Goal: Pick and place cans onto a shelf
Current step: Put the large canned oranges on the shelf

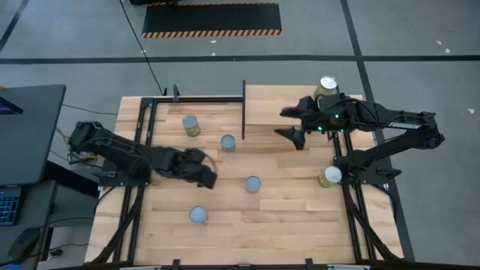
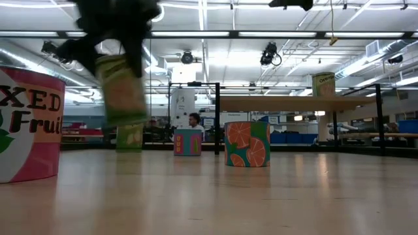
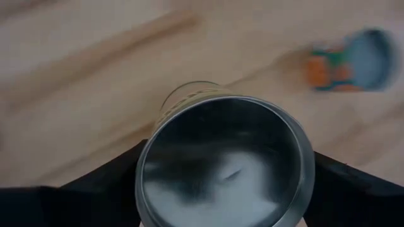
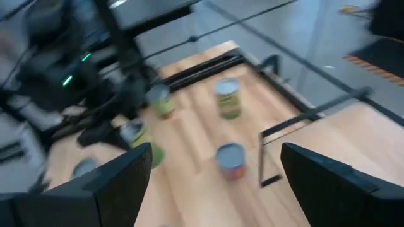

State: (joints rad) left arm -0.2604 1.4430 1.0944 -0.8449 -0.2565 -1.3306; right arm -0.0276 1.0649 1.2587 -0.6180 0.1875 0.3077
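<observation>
1. Left gripper (image 1: 201, 171): clenched on one can (image 3: 224, 167). Its dark fingers (image 3: 95, 189) press the rim from both sides, and the shiny top fills the left wrist view.
2. Held can, position: centred between the fingers. In the low view it hangs tilted above the table (image 1: 300, 217), clear of the wood, with its yellow-green label (image 2: 121, 88) showing.
3. Held can, relative to goal: at the table's left side, well apart from the shelf (image 1: 300, 97). The shelf is the pale raised board at the far right, behind a thin dark panel (image 1: 244, 112).
4. Step in hand, judged: carrying the can towards the shelf.
5. Handling notes, judged:
   - Level the can before travel; the tilt suggests an off-centre hold that could slip.
   - Lift higher than the panel and the shelf edge before crossing.
   - Route clear of the blue-grey can (image 1: 228, 142), which stands between the gripper and the shelf.
   - Lower until the base sits flat, then release.
6. Right gripper (image 1: 292, 124): released, fingers wide apart with nothing between them, hovering over the shelf's near edge. It could obstruct the drop spot.
7. Other stock: one can on the shelf's far side (image 1: 328, 86), one by the right arm's base (image 1: 330, 176), an orange-labelled can (image 1: 253, 184) and another (image 1: 198, 215) on the table.
</observation>
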